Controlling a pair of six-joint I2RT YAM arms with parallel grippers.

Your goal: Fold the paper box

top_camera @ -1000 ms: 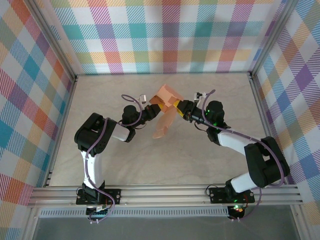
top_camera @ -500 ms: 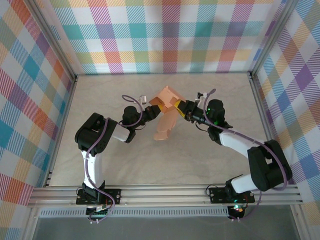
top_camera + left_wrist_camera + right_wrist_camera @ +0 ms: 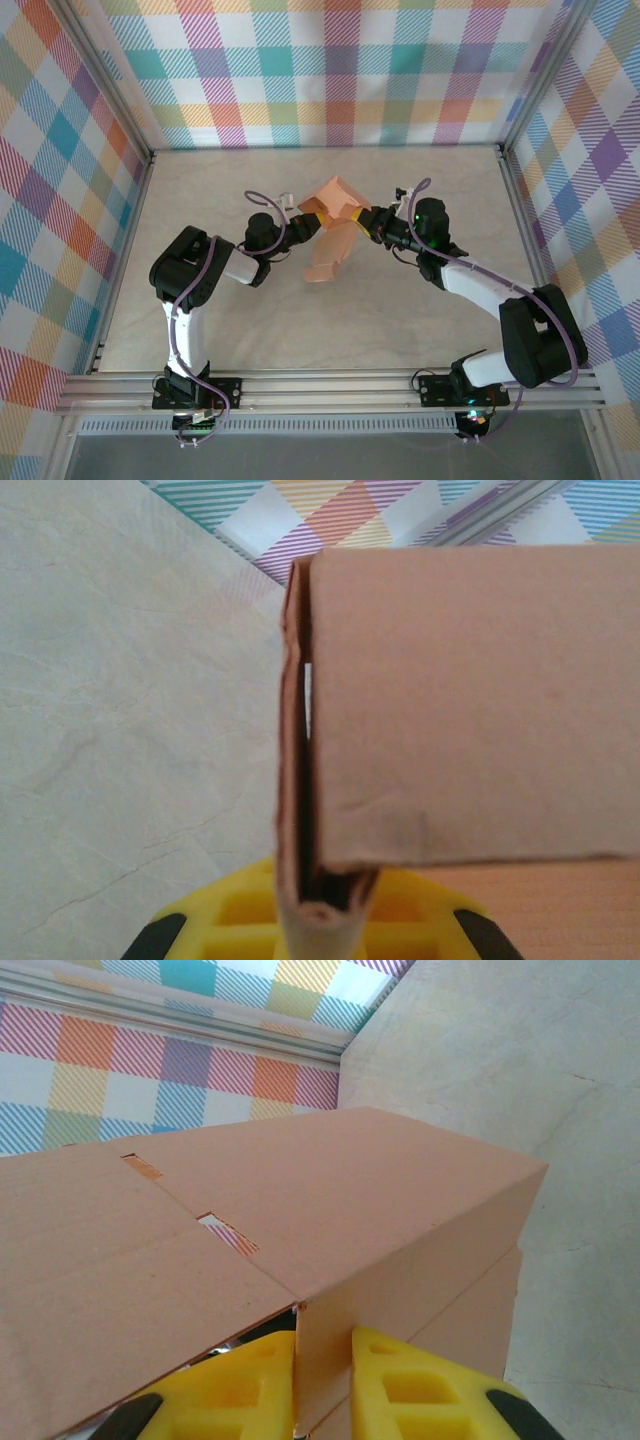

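Top external: paper box (image 3: 332, 212), half-formed, sits centre-far over the table (image 3: 240, 320), between left gripper (image 3: 301, 226) and right gripper (image 3: 366, 217). Left wrist: jaws closed on a doubled card edge. Right wrist: jaws pinching an upright wall below the slotted top panel. Step, as I judge it: squaring up the walls. The next move likely calls for one arm to hold firm while the other regrips a loose flap. Thin card may crease.
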